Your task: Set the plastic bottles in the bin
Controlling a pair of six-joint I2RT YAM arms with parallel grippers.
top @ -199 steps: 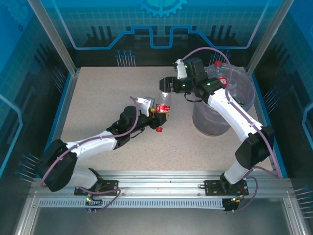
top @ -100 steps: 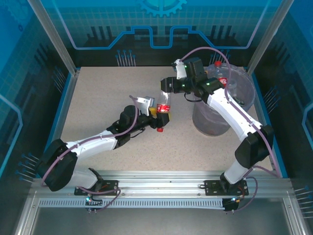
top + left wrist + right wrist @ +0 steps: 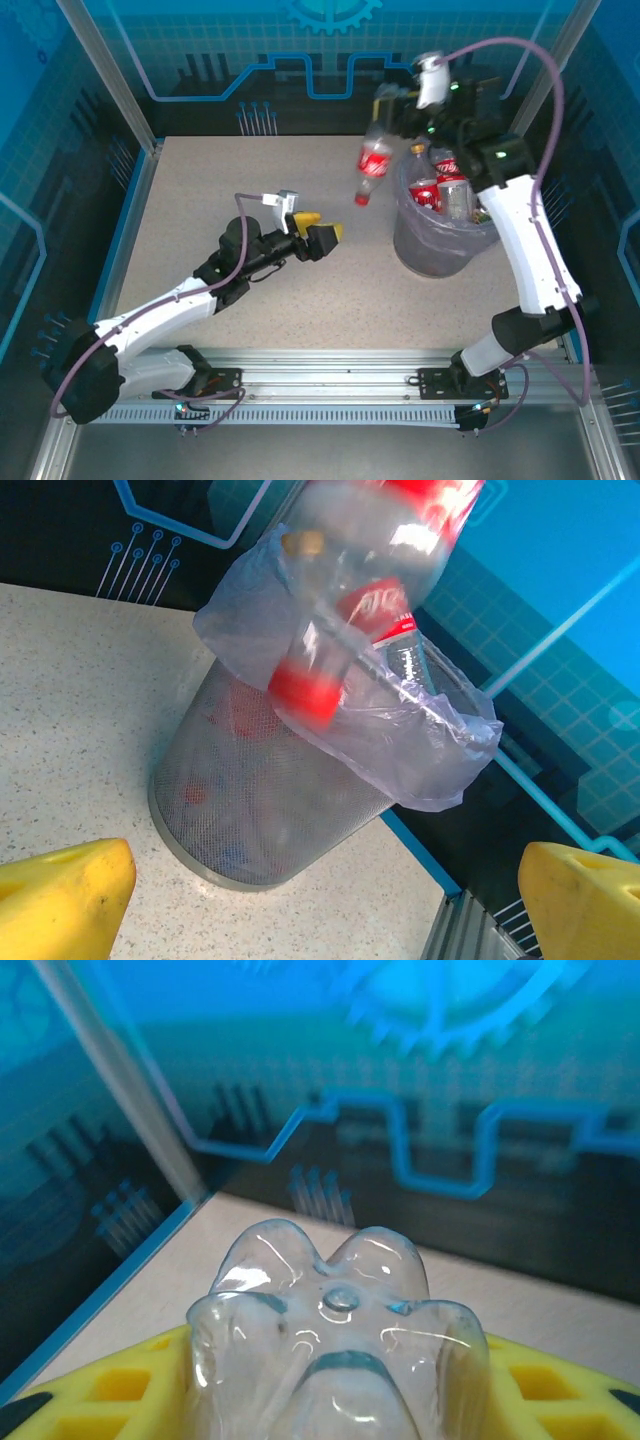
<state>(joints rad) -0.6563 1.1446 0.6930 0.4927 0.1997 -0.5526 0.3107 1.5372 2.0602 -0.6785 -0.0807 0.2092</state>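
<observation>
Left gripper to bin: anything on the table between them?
Top view: bare tabletop between left gripper and bin. A red-labelled bottle hangs off the table, held by the right gripper.

open tabletop (image 3: pixel 200 195) left and centre, bin (image 3: pixel 432 250) blocking the right side, held bottle (image 3: pixel 372 163) hanging beside its rim

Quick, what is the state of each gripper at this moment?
Left gripper: open, holding nothing.
Right gripper: closed on a red-label bottle, which hangs cap down.
</observation>
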